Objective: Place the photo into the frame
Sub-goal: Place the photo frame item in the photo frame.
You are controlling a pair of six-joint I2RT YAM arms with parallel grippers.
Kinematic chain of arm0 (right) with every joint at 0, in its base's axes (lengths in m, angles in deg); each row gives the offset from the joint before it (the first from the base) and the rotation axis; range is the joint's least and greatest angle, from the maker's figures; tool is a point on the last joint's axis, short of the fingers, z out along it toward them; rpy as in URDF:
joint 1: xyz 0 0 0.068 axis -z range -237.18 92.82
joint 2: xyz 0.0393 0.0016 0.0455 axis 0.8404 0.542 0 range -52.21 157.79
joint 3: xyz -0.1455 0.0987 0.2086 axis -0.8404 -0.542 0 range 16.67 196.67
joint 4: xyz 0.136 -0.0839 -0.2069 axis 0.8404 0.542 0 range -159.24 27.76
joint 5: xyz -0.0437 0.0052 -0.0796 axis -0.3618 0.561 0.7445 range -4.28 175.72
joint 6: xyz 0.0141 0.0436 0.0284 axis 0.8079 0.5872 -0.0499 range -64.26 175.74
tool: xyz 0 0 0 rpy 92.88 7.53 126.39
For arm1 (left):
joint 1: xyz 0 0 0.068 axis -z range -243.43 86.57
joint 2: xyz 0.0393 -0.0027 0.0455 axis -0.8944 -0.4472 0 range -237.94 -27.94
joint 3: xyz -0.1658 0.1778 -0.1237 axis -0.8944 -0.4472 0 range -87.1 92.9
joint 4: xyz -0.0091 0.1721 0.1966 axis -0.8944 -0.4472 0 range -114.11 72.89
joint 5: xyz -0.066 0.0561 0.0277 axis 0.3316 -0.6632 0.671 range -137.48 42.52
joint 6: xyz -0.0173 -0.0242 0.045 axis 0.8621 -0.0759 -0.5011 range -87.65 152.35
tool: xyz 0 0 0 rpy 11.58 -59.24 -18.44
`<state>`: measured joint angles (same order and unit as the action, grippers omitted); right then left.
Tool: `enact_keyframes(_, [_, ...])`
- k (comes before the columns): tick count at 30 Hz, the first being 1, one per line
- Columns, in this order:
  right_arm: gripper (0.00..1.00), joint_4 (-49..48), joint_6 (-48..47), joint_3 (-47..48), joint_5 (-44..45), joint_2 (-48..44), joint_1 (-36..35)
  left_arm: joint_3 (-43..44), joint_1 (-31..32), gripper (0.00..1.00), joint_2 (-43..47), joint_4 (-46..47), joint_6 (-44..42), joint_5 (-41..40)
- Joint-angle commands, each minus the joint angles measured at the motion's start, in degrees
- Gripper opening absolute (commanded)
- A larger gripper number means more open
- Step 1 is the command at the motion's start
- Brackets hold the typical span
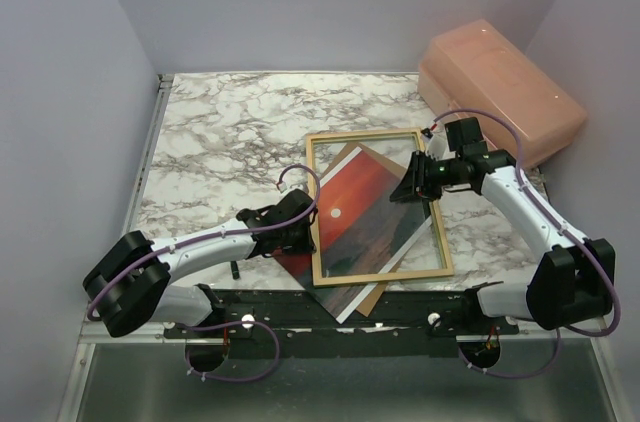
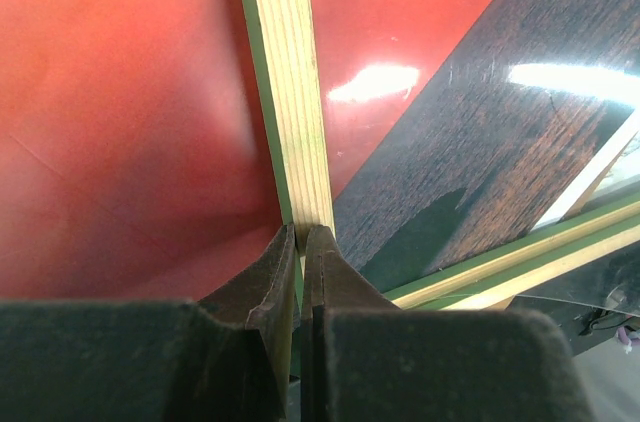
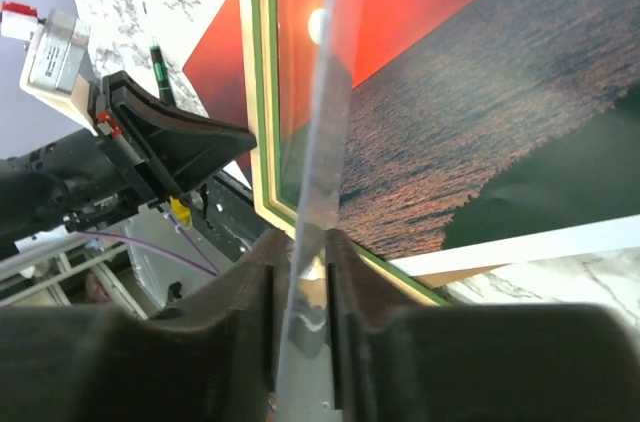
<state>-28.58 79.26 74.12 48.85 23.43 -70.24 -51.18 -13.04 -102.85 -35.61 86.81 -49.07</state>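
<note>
**Photo not in the frame yet, both arms busy with the frame and the glazing**

Looks to me like we're in the prep step, not the actual insert. The frame (image 1: 365, 134) lies pale wood side up in the middle of the counter (image 1: 220, 132). The photo (image 1: 360, 207) sits face up underneath it, twisted well off square, so its lower corners poke out past the left and near rails. A brown backing board (image 1: 372, 299) peeks out below that.

The left pincer (image 2: 302, 232) is squeezed tight on the frame's left rail, wood right between the fingers. The right pincer (image 3: 303, 237) is over by the right rail, with the clear sheet (image 3: 318, 142) standing edge-on between its jaws. They're narrow on either side of it, but I honestly can't tell if they're biting it yet or just bracketing it.

My guess at what the next move needs: get a sure pinch on that sheet without letting it slip, while the left holds the frame steady. After that the print has to come out from under the rails, get squared to the opening and go into the back. It can't drop in while it's crooked like this.

Surroundings: white and grey marbled top, plain lilac walls on three sides, and a pink plastic box (image 1: 500, 82) parked at the back right corner
</note>
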Motion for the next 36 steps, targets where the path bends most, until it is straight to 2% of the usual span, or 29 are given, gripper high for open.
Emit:
enact_keyframes(1, [0.22,-2.3,0.4,-1.0,-5.3,0.0,-0.5,-3.5,0.7,0.01,-3.3,-6.7,-1.4,-3.0])
enact_keyframes(5, [0.1,-2.6,1.6,0.2,-7.6,-0.7,-0.5,-3.6,0.7,0.01,-3.1,-7.0,-1.5,-3.2])
enact_keyframes(12, [0.03,-6.0,5.4,0.6,-14.4,-1.7,-0.4,-3.6,0.7,0.01,-2.9,-7.2,-1.5,-3.2])
enact_keyframes(25, [0.01,-10.3,9.3,-0.4,-18.4,-2.0,-0.5,-3.7,0.7,0.01,-3.0,-7.4,-1.6,-3.3])
enact_keyframes(36, [0.01,-9.9,8.4,-0.8,-19.0,-1.5,-0.5,-3.4,0.7,0.01,-2.8,-8.0,-1.8,-3.5])
